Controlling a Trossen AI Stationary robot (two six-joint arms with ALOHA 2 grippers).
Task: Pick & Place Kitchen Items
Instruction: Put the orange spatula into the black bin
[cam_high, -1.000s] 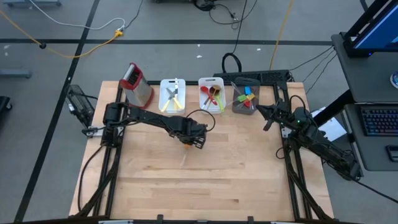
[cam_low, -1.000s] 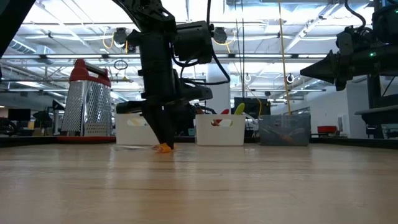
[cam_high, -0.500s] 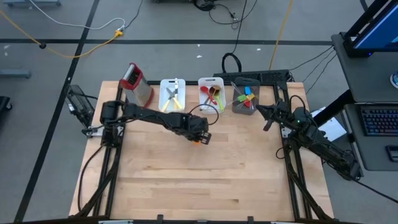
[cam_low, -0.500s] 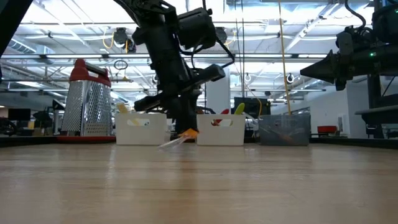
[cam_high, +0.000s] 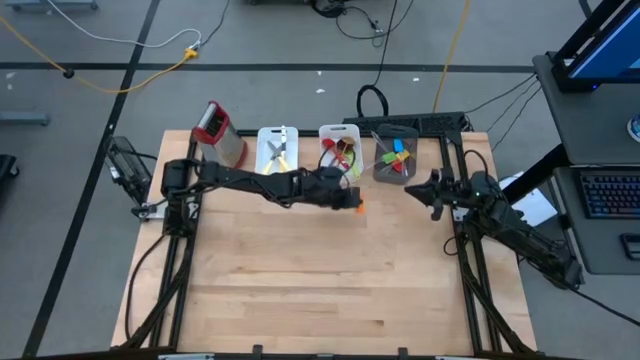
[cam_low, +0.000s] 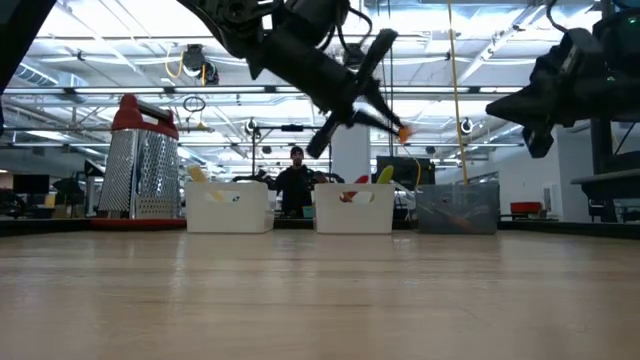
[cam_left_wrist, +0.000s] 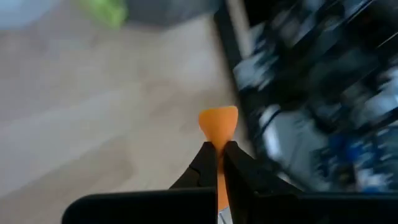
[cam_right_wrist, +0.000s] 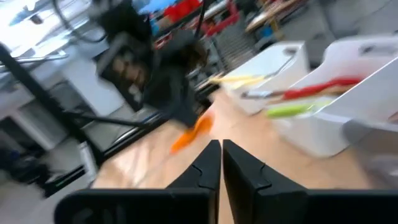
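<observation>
My left gripper (cam_high: 350, 202) is shut on a small orange spatula (cam_left_wrist: 217, 124) and holds it high above the table, in front of the middle white bin (cam_high: 340, 150). In the low view the orange head (cam_low: 403, 132) sticks out past the fingers. That bin holds a red spoon and other utensils. The left white bin (cam_high: 277, 152) holds yellow-handled utensils. The grey cup (cam_high: 394, 160) holds green and blue utensils. My right gripper (cam_high: 427, 193) is shut and empty, above the table's right side. My left gripper pinches the spatula just behind its orange head (cam_left_wrist: 218, 144) between the two fingers. The head sticks out past the fingertips. The fingers (cam_low: 375, 112) slant toward the table's right and a little down. The spatula is lifted clear of the table.
A metal box grater with a red top (cam_high: 220, 133) stands at the far left, next to the bins. The bins and cup stand in a row along the far edge. Bare wooden table (cam_high: 320, 280) lies nearer. A person (cam_low: 297, 185) shows in the room behind.
My left gripper has lifted the orange spatula off the table, carried it up and toward the table's right and far side, and tipped from pointing down to slanting sideways. The spatula, which lay on the wood, now hangs clear. My right gripper has turned a little.
</observation>
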